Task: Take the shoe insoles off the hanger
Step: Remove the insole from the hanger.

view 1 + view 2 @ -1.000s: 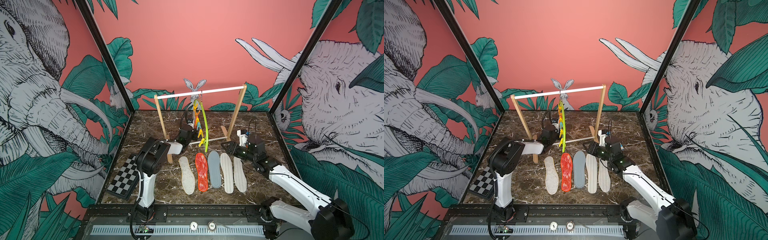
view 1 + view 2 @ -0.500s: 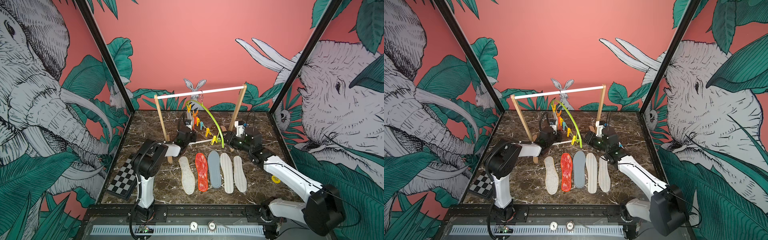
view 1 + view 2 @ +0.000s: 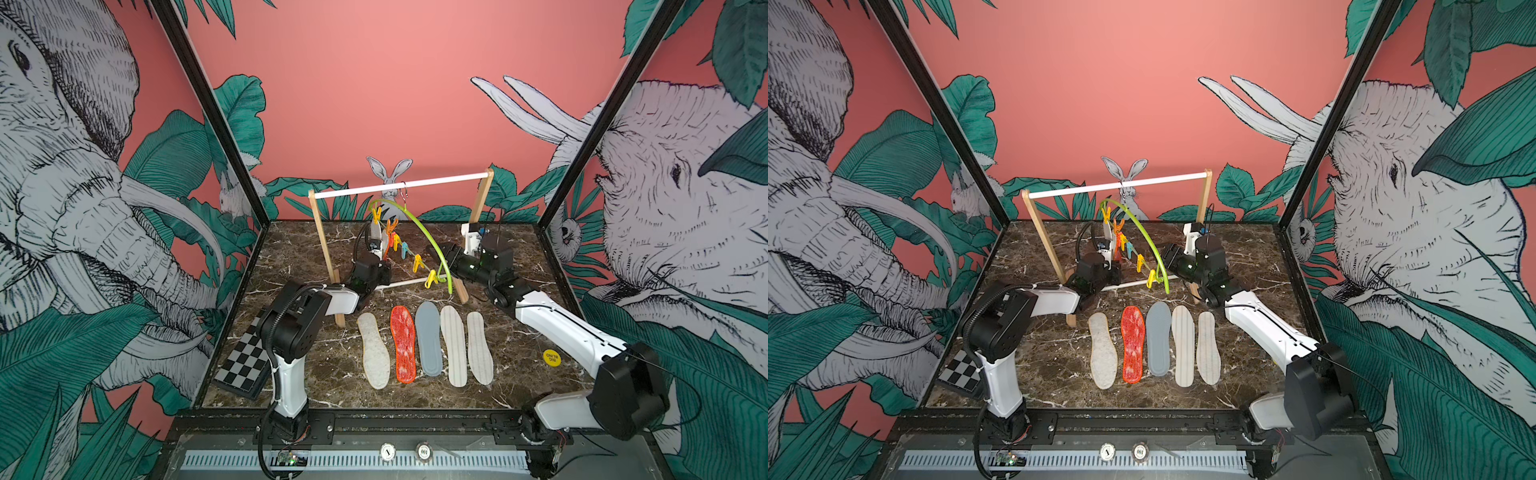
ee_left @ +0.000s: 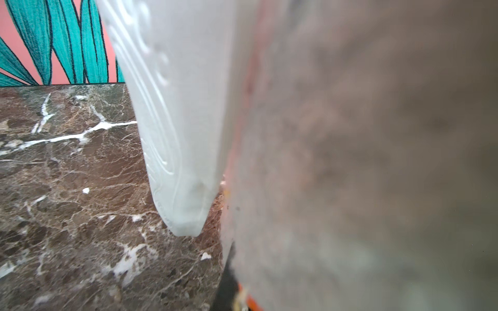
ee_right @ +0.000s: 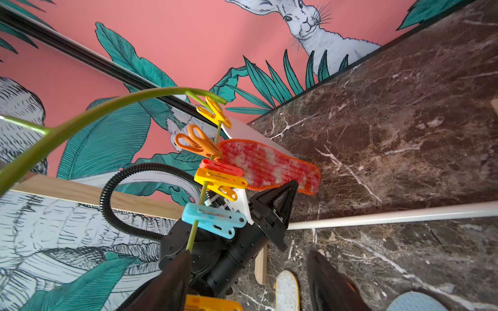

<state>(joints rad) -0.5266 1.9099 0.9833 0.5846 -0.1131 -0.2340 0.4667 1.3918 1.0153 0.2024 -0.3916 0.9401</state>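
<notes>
The lime-green hanger [image 3: 419, 226] hangs tilted from the rack's white bar, with coloured pegs [image 5: 219, 179] along its rod. A white dimpled insole [image 4: 175, 107] and a red-orange insole [image 5: 269, 164] hang from it. My left gripper [image 5: 289, 188] is shut on the red-orange insole's lower end. The right gripper [image 3: 436, 255] stands open by the hanger's low end, its dark fingers [image 5: 328, 282] wide apart. Several insoles lie in a row on the table in both top views: cream [image 3: 374, 351], red-orange [image 3: 403, 345], grey-blue [image 3: 428, 338] and two white striped ones [image 3: 454, 345].
The wooden rack [image 3: 322, 232] stands at the back, its low white rod [image 5: 390, 215] crossing behind the hanger. A chequered board [image 3: 245, 365] lies at the front left. A yellow disc [image 3: 551, 358] sits by the right arm.
The hanger has turned from edge-on to a tilted arc, its low end swung right. The right arm reached back to it, and its jaws have opened wider. The left arm has barely moved.
</notes>
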